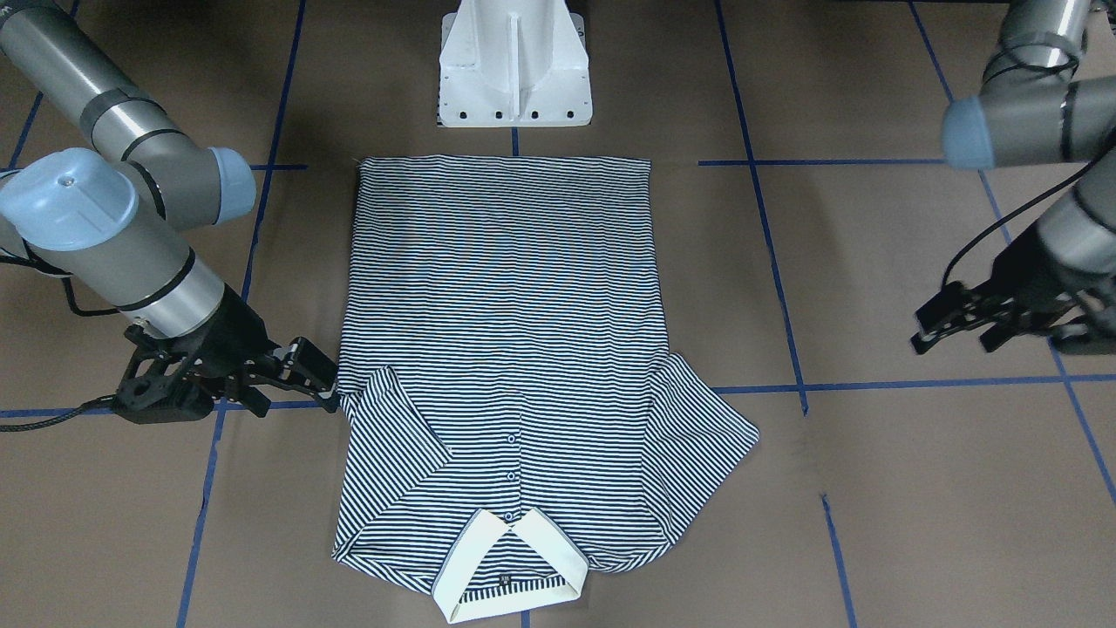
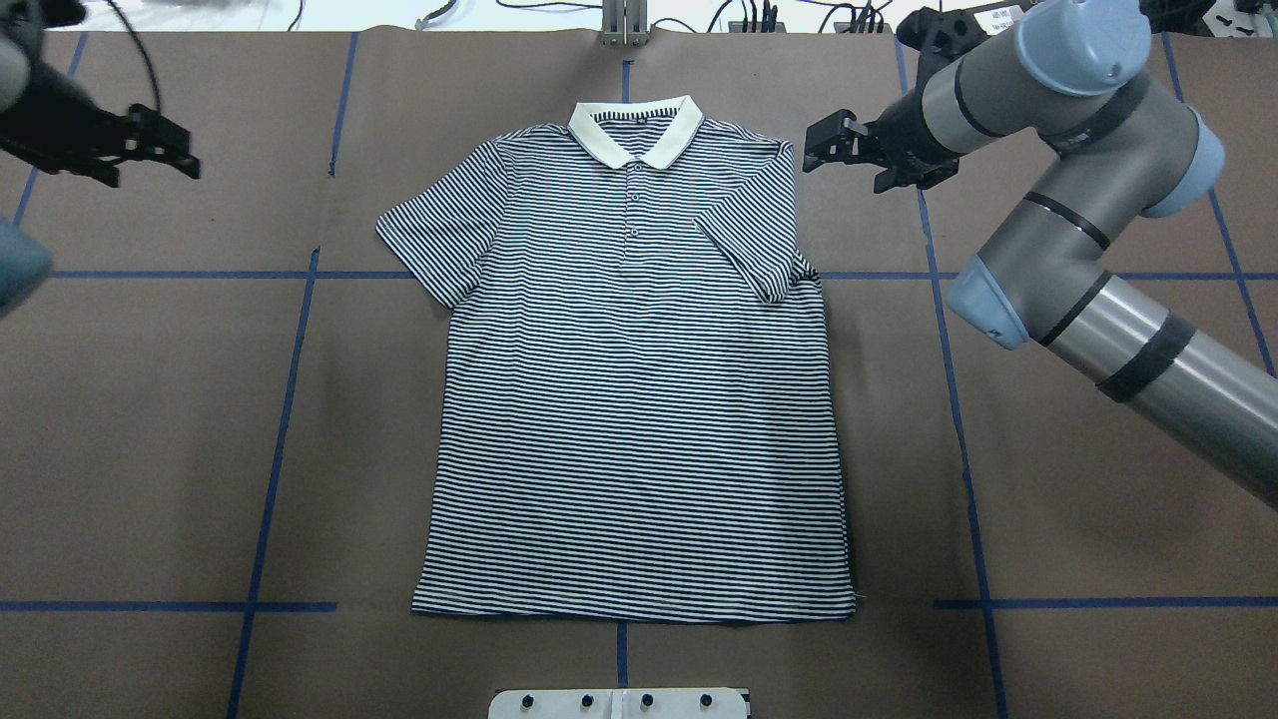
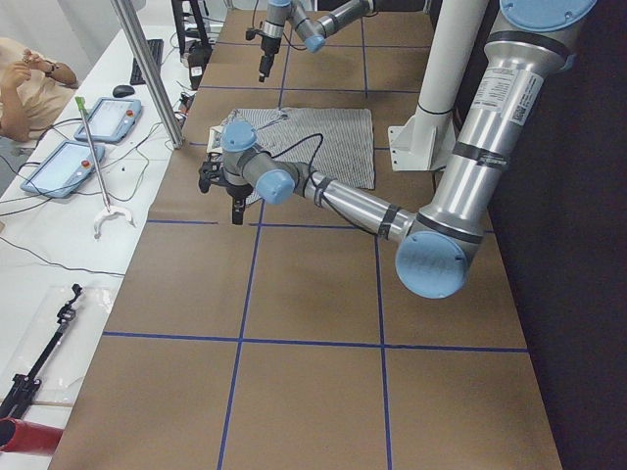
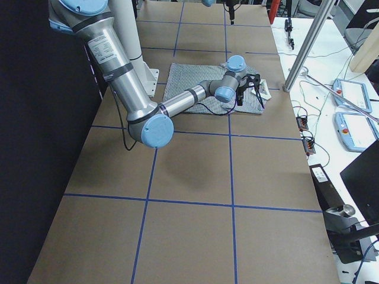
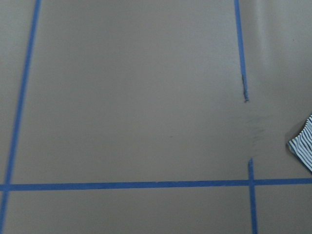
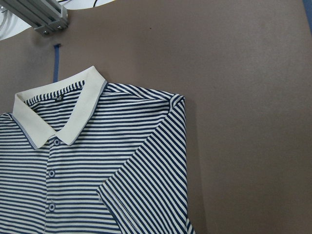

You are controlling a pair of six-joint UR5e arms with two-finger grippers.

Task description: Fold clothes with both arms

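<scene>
The striped polo shirt (image 2: 634, 399) lies flat, face up, collar (image 2: 636, 130) at the far side. In the overhead view its right-hand sleeve (image 2: 754, 245) is folded in over the chest and its left-hand sleeve (image 2: 434, 235) is spread out. My right gripper (image 2: 827, 145) is open and empty, just off the shirt's shoulder by the folded sleeve; it also shows in the front view (image 1: 318, 375). My left gripper (image 2: 165, 145) is open and empty, far out to the side of the spread sleeve, as the front view (image 1: 955, 327) also shows. The right wrist view shows the collar (image 6: 63, 112) and the folded sleeve (image 6: 151, 190).
The brown table cover (image 2: 150, 419) carries a grid of blue tape lines (image 2: 290, 399). The white pedestal base (image 1: 514, 65) stands at the shirt's hem side. An aluminium post (image 2: 624, 20) stands behind the collar. The left wrist view shows only a sleeve tip (image 5: 303, 146).
</scene>
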